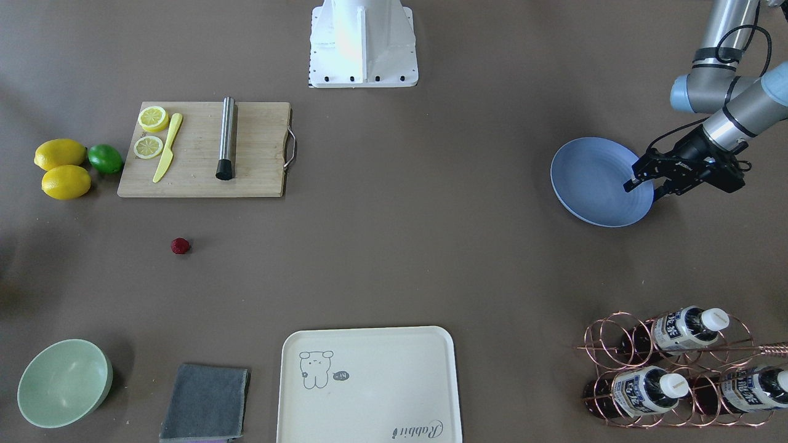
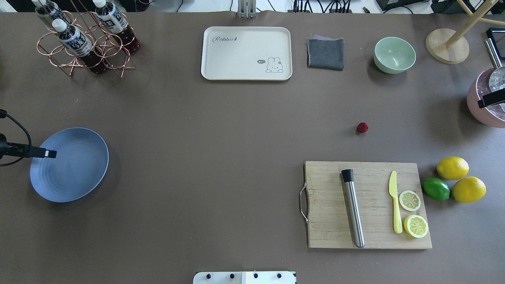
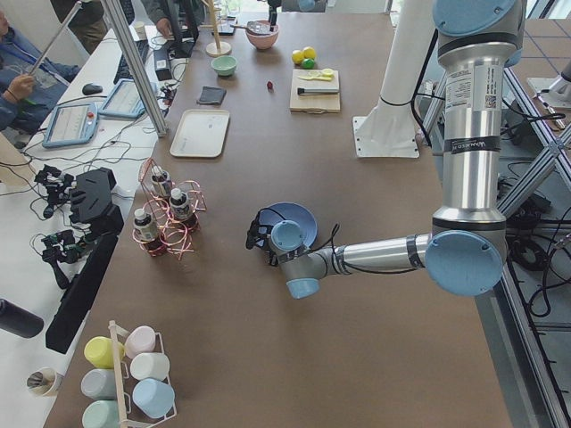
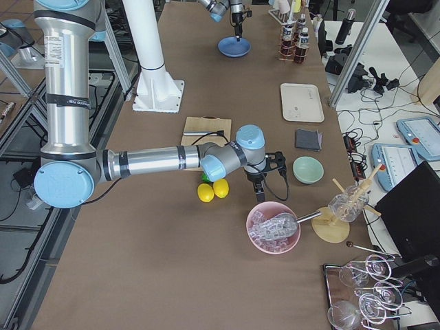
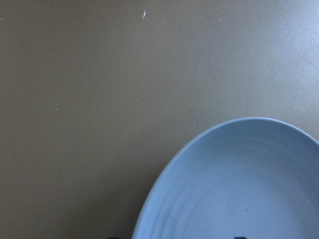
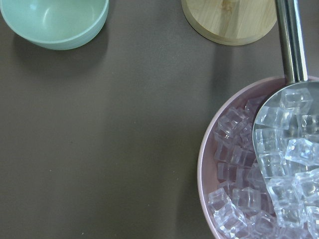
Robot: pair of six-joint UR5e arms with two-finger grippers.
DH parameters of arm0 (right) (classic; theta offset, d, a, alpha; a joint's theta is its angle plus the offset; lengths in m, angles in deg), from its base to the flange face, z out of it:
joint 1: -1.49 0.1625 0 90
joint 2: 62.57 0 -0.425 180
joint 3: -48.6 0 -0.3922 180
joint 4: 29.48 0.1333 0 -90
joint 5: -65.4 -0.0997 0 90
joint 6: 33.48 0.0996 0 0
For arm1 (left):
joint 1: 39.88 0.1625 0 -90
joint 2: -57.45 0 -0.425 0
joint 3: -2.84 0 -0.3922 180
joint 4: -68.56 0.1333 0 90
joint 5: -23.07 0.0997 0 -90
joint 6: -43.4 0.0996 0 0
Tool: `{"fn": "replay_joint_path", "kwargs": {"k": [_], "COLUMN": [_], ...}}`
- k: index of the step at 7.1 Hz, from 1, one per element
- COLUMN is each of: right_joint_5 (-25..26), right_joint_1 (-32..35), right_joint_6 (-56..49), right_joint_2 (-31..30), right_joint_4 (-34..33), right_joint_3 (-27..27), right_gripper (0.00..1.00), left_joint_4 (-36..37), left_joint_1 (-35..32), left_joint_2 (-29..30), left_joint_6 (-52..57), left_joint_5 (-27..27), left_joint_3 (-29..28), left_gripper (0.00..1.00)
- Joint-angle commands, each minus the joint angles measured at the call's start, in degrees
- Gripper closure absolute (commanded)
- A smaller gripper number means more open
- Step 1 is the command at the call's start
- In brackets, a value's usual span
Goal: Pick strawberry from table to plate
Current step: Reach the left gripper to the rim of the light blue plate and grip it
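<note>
The strawberry (image 1: pixel 180 246) (image 2: pixel 362 127), small and dark red, lies alone on the brown table (image 2: pixel 221 130) between the cutting board and the green bowl. Far across the table the light-blue plate (image 1: pixel 594 181) (image 2: pixel 71 163) (image 5: pixel 239 189) holds nothing. My left gripper (image 1: pixel 643 189) (image 2: pixel 50 154) hovers over the plate's outer edge, open, with the rim between its fingers. My right gripper (image 2: pixel 482 104) (image 4: pixel 257 194) points down over the rim of a pink ice bowl, well to the side of the strawberry. I cannot tell whether it is open or shut.
The pink bowl (image 6: pixel 209 164) of ice cubes holds a metal scoop (image 6: pixel 289 45). Beside it are a wooden stand (image 2: pixel 447 48) and the green bowl (image 2: pixel 394 54). The cutting board (image 2: pixel 367 204), two lemons (image 2: pixel 452 167), a lime (image 2: pixel 436 188), the cream tray (image 2: pixel 246 53), a grey cloth (image 2: pixel 325 53) and a bottle rack (image 2: pixel 85 39) also stand about.
</note>
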Motion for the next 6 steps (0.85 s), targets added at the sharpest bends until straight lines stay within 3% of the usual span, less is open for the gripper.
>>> {"fn": "replay_joint_path", "kwargs": {"k": [1,3,6], "right_joint_5": [0.1,0.1,0.1], "right_joint_1": [0.0,0.0,0.0], "right_joint_6": [0.1,0.1,0.0], "right_joint_2": [0.0,0.0,0.0], "right_joint_4": [-0.1,-0.1,-0.1], "right_joint_3": [0.0,0.0,0.1], "right_gripper": [0.0,0.0,0.0], "left_joint_4": [-0.1,0.0,0.4], "left_joint_1": [0.1,0.3,0.3], "left_joint_2": [-1.1,-1.0,1.1], "left_joint_6": [1.5,1.5,0.5], "left_joint_5": [0.1,0.1,-0.2], "left_joint_3": [0.3,0.2,0.6], "left_gripper": [0.56,0.98,1.0]}}
